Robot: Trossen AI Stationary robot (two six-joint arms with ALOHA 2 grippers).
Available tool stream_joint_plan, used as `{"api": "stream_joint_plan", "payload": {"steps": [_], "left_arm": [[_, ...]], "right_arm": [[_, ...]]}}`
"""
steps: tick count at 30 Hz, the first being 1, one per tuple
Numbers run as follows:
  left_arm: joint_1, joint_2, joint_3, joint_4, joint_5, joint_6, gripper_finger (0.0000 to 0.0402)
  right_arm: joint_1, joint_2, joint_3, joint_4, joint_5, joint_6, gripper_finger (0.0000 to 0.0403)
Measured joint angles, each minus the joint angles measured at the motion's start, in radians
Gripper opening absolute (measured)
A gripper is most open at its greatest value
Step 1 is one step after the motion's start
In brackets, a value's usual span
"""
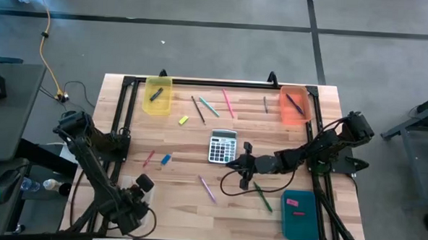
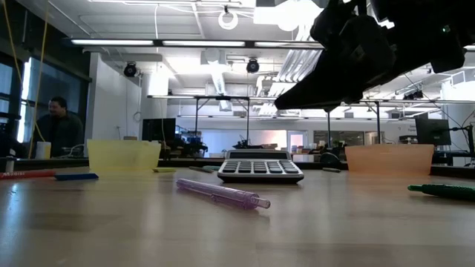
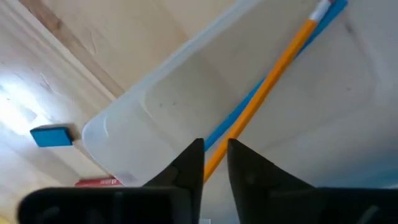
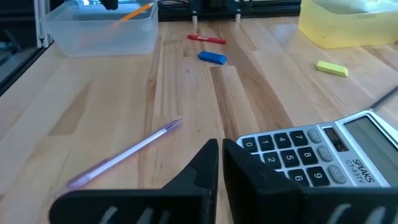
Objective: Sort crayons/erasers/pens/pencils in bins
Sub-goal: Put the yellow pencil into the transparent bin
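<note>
Four bins: yellow and orange at the desk's far corners, teal and clear at the near corners. The clear bin holds two pencils: orange and blue. Left hand hangs slightly spread above them; right hand pressed together beside the calculator. Pale wood desk, open workshop behind.
</note>
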Motion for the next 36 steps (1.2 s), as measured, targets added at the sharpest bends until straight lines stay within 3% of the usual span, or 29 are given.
{"api": "stream_joint_plan", "payload": {"steps": [6,12,18,28,36], "left_arm": [[-0.008,0.021,0.000,0.008,0.016,0.076,0.0113],[-0.030,0.088,0.000,0.014,0.029,0.184,0.0124],[-0.040,0.118,0.001,0.011,-0.017,0.211,0.0112],[-0.044,0.121,0.001,0.008,-0.023,0.266,0.0060],[-0.043,0.141,0.001,0.001,-0.024,0.275,0.0054]], "right_arm": [[0.000,0.000,0.000,0.003,0.000,0.000,0.0015],[0.000,0.000,0.000,-0.002,0.000,0.000,0.0015],[0.000,0.000,0.000,-0.002,0.000,0.000,0.0015],[0.000,0.000,0.000,-0.001,0.000,0.000,0.0015],[0.000,0.000,0.000,-0.002,0.000,0.000,0.0015]]}}
